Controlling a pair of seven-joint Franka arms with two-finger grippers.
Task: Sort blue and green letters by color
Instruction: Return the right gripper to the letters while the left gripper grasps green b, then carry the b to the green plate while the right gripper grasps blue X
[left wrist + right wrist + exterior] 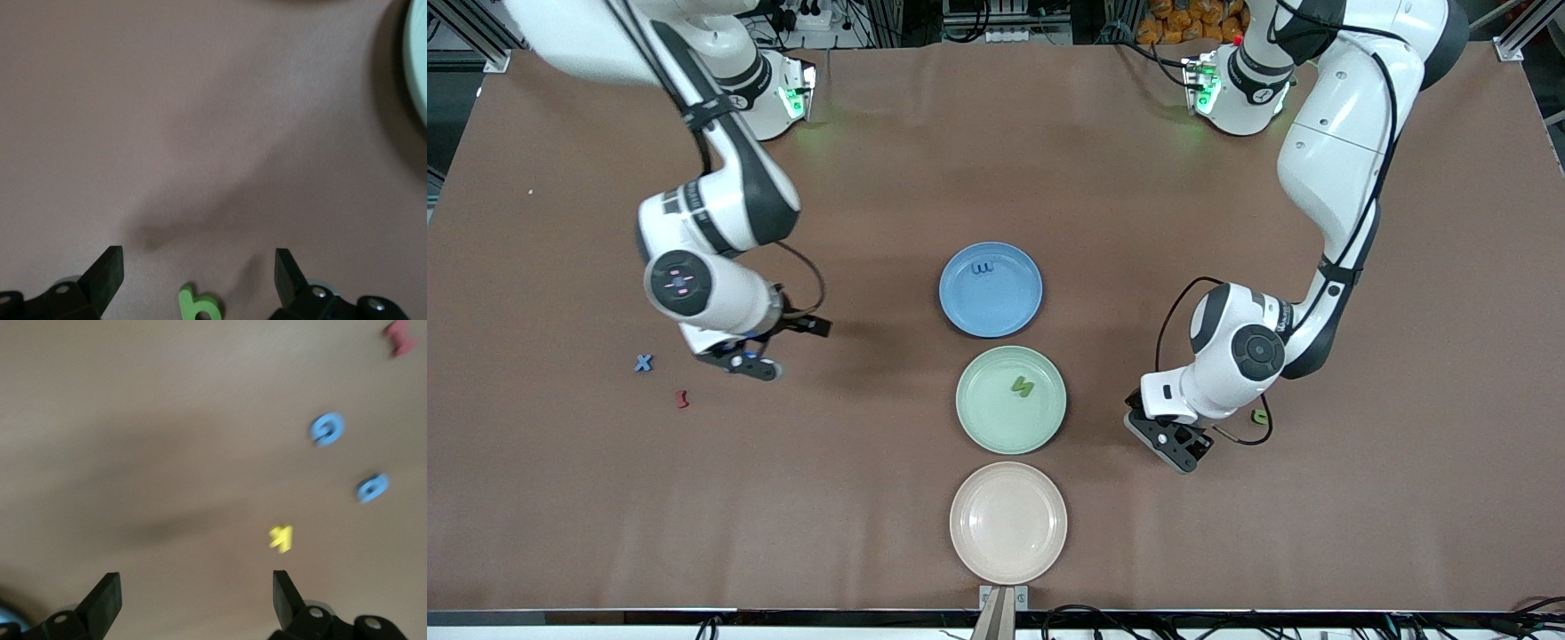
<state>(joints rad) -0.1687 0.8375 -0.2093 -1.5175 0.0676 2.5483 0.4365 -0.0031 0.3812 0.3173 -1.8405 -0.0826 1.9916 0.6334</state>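
Fingers spread wide on both: right gripper [749, 363] well above bare table beside blue X [643, 363] and red letter [682, 399], holding nothing. 3 plates mid-table: blue plate [1014, 307] holds blue letter [984, 267], green plate [983, 418] holds green letter [1022, 386], pink plate [1008, 524] bare. Left gripper [1178, 444] low beside green plate, green b [200, 307] on the table beside it.

Three plates [991, 329] line up mid-table; the two farther from the front camera each hold a letter [1022, 386].
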